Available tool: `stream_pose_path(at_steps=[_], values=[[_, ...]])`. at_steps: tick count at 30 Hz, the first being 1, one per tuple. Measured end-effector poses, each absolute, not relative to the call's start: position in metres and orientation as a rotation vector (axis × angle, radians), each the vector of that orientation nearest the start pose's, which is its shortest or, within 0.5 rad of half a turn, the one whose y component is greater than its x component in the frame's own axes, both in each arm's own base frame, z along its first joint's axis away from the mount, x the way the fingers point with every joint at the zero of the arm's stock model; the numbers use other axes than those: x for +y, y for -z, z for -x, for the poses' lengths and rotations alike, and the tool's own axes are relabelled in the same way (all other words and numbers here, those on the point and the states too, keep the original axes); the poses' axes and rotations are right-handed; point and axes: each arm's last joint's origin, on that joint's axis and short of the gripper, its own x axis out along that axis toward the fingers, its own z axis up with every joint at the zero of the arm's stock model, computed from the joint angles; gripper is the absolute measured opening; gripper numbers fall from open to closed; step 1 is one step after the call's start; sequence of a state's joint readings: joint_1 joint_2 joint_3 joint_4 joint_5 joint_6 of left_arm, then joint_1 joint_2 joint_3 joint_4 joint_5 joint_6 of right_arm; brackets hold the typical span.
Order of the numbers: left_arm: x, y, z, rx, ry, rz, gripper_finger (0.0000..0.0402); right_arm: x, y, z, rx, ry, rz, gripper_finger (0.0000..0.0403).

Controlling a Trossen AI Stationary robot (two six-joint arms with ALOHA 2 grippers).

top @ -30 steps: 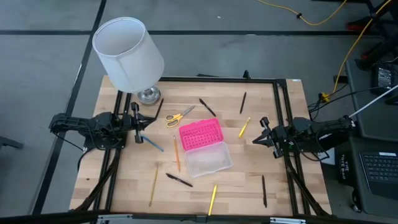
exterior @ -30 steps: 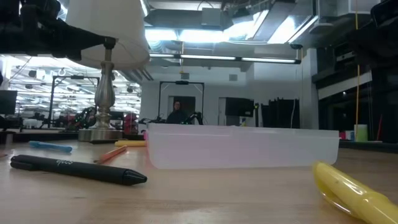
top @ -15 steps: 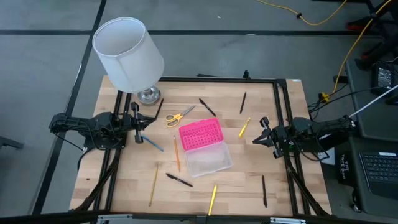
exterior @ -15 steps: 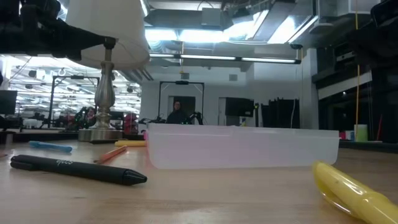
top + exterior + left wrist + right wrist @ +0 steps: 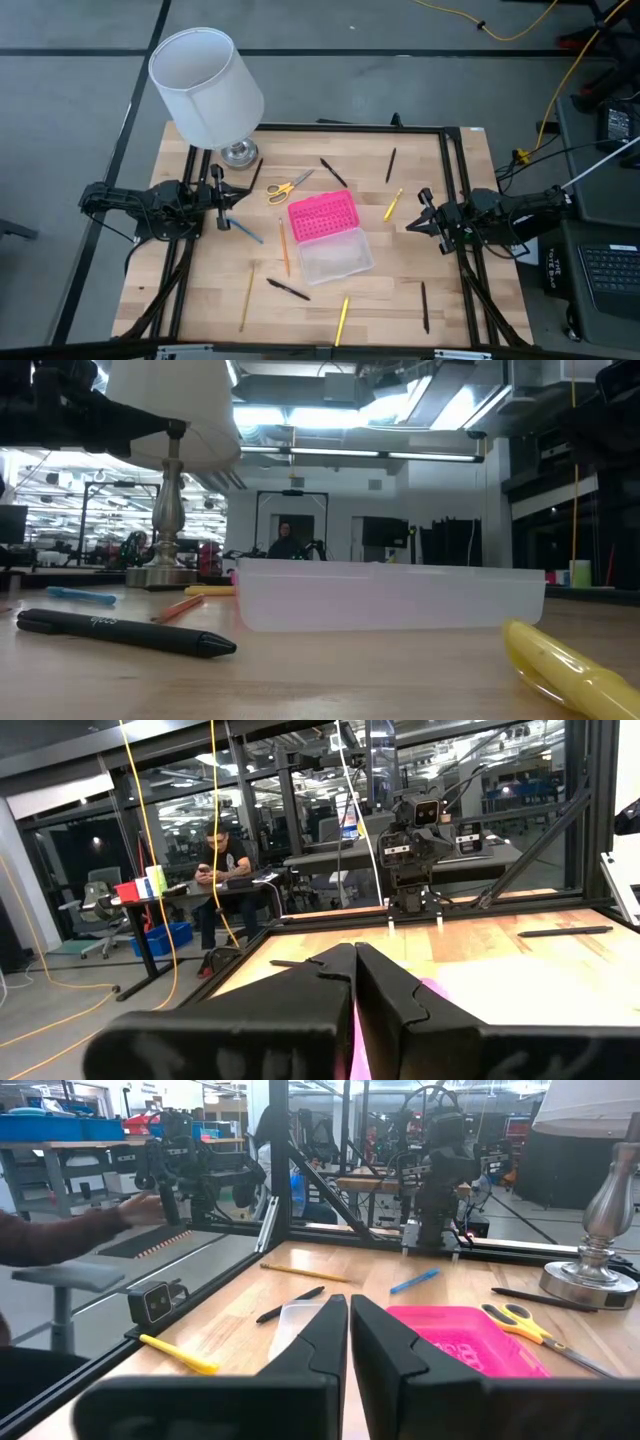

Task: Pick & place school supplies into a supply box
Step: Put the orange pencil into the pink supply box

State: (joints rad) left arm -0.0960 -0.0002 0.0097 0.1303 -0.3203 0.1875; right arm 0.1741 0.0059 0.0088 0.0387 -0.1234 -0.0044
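- High view: the supply box (image 5: 330, 237) lies open at frame centre, its pink lid (image 5: 322, 216) above and left of the clear base (image 5: 337, 256).
- Pencils and pens lie scattered around it; the yellow-handled scissors (image 5: 288, 186) sit just above the lid, near the lamp (image 5: 207, 88).
- At centre left, the left gripper (image 5: 228, 203) rests with fingers pressed together, holding nothing.
- At centre right, the right gripper (image 5: 414, 221) does likewise, empty.

Grey floor (image 5: 60, 120), yellow cable (image 5: 520, 30), ceiling strip lights (image 5: 380, 455), seated person (image 5: 222, 870) at a desk.
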Motion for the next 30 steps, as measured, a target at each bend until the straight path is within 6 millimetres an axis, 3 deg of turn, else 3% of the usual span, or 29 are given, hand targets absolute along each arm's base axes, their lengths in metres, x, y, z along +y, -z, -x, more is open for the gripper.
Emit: stream_pose_path(at_steps=[8, 13, 30], values=[[0.0, -0.1792, -0.0951, -0.116, -0.236, -0.157, 0.0004, 0.02, -0.1697, -0.0953, -0.038, -0.286, -0.021, 0.0021], [0.0, -0.1792, -0.0951, -0.116, -0.236, -0.157, 0.0005, 0.0163, -0.1673, -0.097, -0.013, -0.147, -0.018, 0.0006], [-0.0006, -0.1792, -0.0953, -0.122, -0.213, -0.129, 0.0003, 0.0125, -0.1716, -0.1017, -0.046, 0.008, -0.061, 0.0002]])
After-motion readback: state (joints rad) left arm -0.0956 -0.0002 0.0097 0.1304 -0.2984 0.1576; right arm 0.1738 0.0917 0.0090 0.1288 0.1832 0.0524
